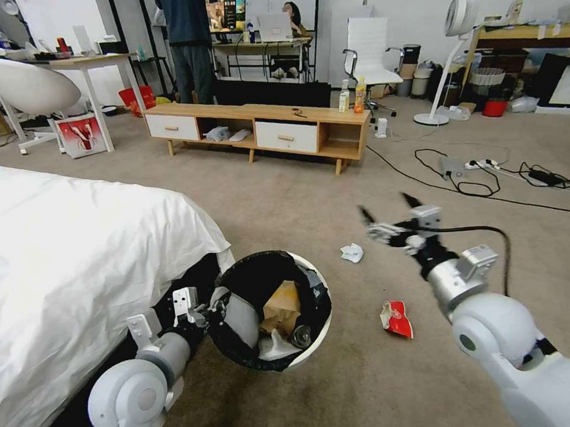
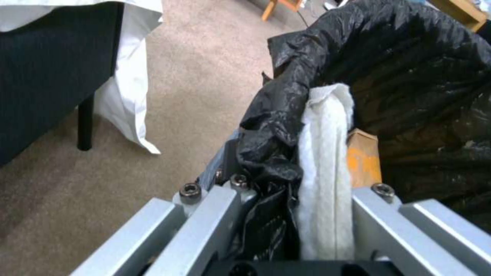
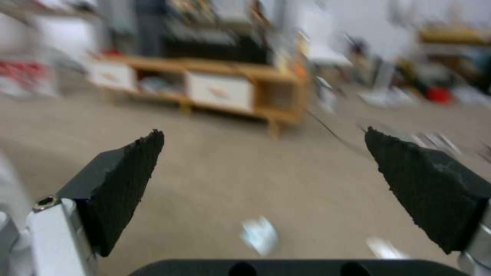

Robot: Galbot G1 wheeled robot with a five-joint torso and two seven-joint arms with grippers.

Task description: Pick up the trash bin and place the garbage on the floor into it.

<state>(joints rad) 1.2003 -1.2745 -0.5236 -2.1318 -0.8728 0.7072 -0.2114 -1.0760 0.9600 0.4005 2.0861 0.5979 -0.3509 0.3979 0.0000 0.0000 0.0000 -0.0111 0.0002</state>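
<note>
My left gripper point(image 1: 221, 305) is shut on the left rim of the trash bin point(image 1: 315, 282), a white round bin with a black bag liner point(image 2: 409, 69), held above the carpet beside the bed. Inside lie a brown paper bag point(image 1: 281, 306), white tissue and a can point(image 1: 300, 335). In the left wrist view the rim and bag are pinched between the fingers point(image 2: 327, 184). My right gripper point(image 1: 385, 208) hangs open above the floor point(image 1: 284, 200), a little beyond a crumpled white tissue point(image 1: 352, 253) point(image 3: 260, 234). A red-white snack wrapper point(image 1: 396, 317) lies on the carpet near my right forearm.
A bed with a white sheet point(image 1: 62, 253) fills the left. A low wooden cabinet point(image 1: 260, 130) with two bottles point(image 1: 352, 96) stands ahead. Black cables and a power strip point(image 1: 481, 164) cross the carpet to the right. A standing fan point(image 1: 446, 55) and chairs are farther back.
</note>
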